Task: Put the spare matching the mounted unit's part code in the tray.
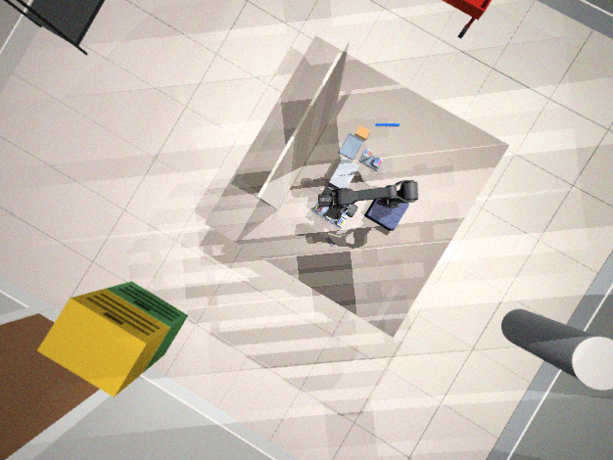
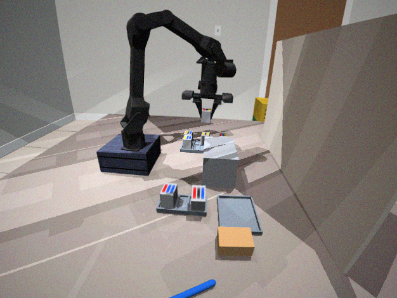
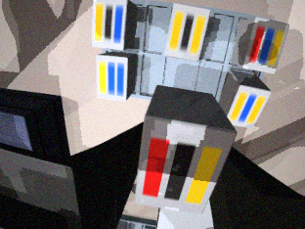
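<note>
Gripping the red-black-yellow spare (image 3: 183, 158), the gripper (image 2: 207, 110) hangs above the rack (image 2: 192, 146) — fingertips hidden.

Orange block (image 2: 235, 241) sits nr the front edge of the table (image 2: 64, 205) in ext. view, just beside a grey slab's short end. Blue rod (image 2: 193, 288) lies closer still to that edge, apart from the block. Tall tan panel (image 2: 336, 134) stands tilted along the table's right side. Off the table: yellow/green crate (image 1: 111, 337) past one corner, grey cylinder (image 1: 556, 346) past another, red obj (image 1: 470, 7) at top edge, partly cut off. Brown door (image 2: 307, 19) in bkgd.
</note>
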Controlling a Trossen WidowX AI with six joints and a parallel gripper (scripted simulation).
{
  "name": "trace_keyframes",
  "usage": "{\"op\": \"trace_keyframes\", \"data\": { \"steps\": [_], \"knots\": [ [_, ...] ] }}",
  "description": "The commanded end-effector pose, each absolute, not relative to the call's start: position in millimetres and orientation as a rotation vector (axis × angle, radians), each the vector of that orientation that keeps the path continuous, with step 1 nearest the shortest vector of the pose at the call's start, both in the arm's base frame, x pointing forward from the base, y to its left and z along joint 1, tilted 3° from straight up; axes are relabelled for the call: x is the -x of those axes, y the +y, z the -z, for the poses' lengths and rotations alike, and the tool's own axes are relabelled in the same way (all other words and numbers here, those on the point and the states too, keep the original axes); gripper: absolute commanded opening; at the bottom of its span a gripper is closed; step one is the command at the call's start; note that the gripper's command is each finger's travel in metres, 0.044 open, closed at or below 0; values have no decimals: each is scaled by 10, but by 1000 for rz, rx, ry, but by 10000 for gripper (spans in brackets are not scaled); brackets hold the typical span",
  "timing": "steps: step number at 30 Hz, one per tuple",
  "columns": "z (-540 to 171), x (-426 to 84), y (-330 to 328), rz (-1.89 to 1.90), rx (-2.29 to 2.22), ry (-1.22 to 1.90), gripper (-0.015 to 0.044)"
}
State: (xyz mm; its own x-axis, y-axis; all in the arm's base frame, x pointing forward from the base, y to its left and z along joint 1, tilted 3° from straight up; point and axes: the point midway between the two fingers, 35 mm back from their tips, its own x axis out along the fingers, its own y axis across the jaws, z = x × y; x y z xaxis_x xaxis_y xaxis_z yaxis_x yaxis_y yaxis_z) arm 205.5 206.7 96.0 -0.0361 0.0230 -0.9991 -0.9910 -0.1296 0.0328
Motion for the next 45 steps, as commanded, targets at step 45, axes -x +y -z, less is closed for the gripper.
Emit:
{"op": "trace_keyframes", "data": {
  "steps": [45],
  "knots": [
    [-1255,-3421,432,-1272,1222,1152,0]
  ]
}}
